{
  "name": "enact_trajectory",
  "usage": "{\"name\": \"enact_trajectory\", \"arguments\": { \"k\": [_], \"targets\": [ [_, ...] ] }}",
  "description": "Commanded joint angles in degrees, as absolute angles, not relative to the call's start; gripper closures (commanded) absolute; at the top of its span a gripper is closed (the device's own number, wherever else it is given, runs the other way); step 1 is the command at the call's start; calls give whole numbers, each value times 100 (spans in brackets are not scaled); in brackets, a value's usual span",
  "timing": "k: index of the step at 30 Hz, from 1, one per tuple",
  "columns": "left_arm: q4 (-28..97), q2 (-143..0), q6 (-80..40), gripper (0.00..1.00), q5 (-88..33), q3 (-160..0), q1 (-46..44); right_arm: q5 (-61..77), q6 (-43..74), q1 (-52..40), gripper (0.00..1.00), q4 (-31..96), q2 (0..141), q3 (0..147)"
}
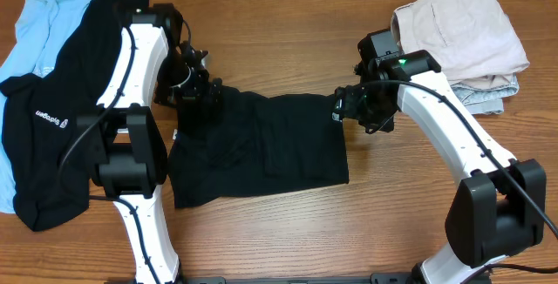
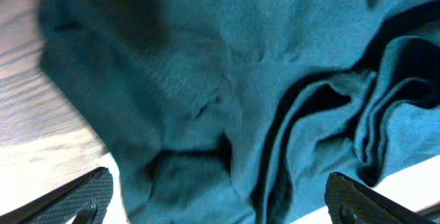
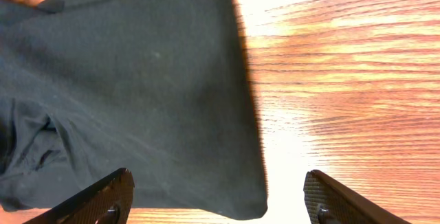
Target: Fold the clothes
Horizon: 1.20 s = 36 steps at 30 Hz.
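A black T-shirt (image 1: pixel 261 149) lies mostly flat in the middle of the wooden table (image 1: pixel 288 23), bunched up at its left end. My left gripper (image 1: pixel 196 84) hovers over that bunched end. In the left wrist view its jaws (image 2: pixel 220 203) stand wide open above rumpled folds of cloth (image 2: pixel 227 80), which look teal there, and they hold nothing. My right gripper (image 1: pixel 344 105) is at the shirt's far right corner. The right wrist view shows it open (image 3: pixel 216 196), with the shirt's corner (image 3: pixel 137 93) lying on the wood between and below the fingers, not pinched.
A heap at the left edge holds a light-blue garment (image 1: pixel 44 23) and a black garment with white lettering (image 1: pixel 44 136). Folded beige and grey clothes (image 1: pixel 462 36) are stacked at the back right. Bare wood (image 3: pixel 344 80) shows to the right of the shirt's corner.
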State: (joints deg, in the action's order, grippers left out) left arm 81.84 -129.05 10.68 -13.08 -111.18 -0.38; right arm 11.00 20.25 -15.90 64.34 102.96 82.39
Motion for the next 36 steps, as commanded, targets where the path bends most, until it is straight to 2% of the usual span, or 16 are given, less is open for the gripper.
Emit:
{"name": "enact_trajectory", "arguments": {
  "k": [1, 11, 20, 24, 36],
  "targets": [
    [7933, -12897, 1492, 0, -1507, -10685, -27, 1055, 1951, -1566, 17, 6445, 10156, 8366],
    [7688, -12866, 1662, 0, -1214, -10261, 296, 1052, 1949, -1566, 16, 6442, 10158, 8366],
    [7822, -12529, 932, 0, -377, -10003, 565, 985, 1940, -1566, 13, 6438, 10160, 8366],
    [7476, -12274, 705, 0, -478, -9395, 534, 982, 1894, -1566, 12, 6416, 10165, 8366],
    [6326, -12213, 1275, 0, -926, -8300, 222, 991, 1793, -1566, 12, 6361, 10169, 8366]
  ]
}}
